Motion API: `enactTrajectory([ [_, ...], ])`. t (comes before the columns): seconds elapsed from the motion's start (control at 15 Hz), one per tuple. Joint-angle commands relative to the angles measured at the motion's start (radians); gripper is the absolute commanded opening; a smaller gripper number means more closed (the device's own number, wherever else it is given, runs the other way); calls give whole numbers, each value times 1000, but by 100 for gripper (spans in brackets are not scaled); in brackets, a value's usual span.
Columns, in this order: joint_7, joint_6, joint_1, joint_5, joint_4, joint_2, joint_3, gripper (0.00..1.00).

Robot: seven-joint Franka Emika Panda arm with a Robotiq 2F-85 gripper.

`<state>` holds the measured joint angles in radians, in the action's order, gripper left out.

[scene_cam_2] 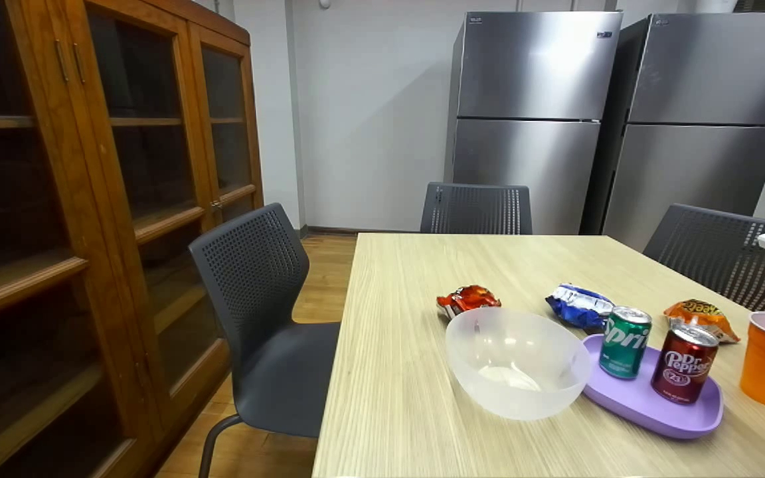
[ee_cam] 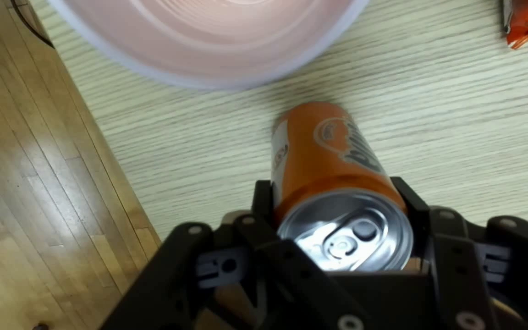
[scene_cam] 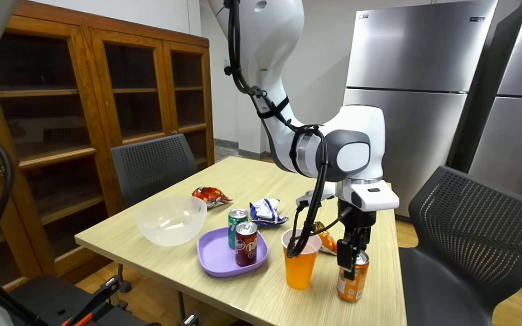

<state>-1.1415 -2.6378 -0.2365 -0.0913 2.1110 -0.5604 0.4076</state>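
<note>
My gripper point(ee_cam: 337, 201) is shut on an orange soda can point(ee_cam: 323, 146), with one black finger against each side near its silver top. In an exterior view the gripper point(scene_cam: 354, 260) points down around the can point(scene_cam: 351, 287), which is upright at the table's near right part; I cannot tell if its base touches the table. An orange cup point(scene_cam: 299, 269) with a pale inside stands close beside it, and its rim shows in the wrist view point(ee_cam: 209, 78). An orange snack bag point(scene_cam: 327, 240) lies behind the cup. The other exterior view angle hides the can and gripper out of frame.
A purple plate point(scene_cam: 211, 267) holds a green Sprite can point(scene_cam_2: 623, 345) and a dark red Dr Pepper can point(scene_cam_2: 684, 368). A frosted bowl point(scene_cam_2: 522, 392), a red bag point(scene_cam: 210, 196) and a blue-white bag point(scene_cam: 266, 212) are farther off. Chairs point(scene_cam: 478, 235) stand around the table.
</note>
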Motion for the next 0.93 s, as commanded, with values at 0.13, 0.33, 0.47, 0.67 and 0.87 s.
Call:
enactTrajectory([
  [0.13,6,-46,33,3,136,175,38,38],
  [0.33,14,-72,47,26,208,273,59,38],
  [0.47,14,-85,60,56,255,345,76,38],
  [0.67,12,-90,69,136,318,459,91,38],
  [0.87,4,-70,54,260,368,568,72,38],
])
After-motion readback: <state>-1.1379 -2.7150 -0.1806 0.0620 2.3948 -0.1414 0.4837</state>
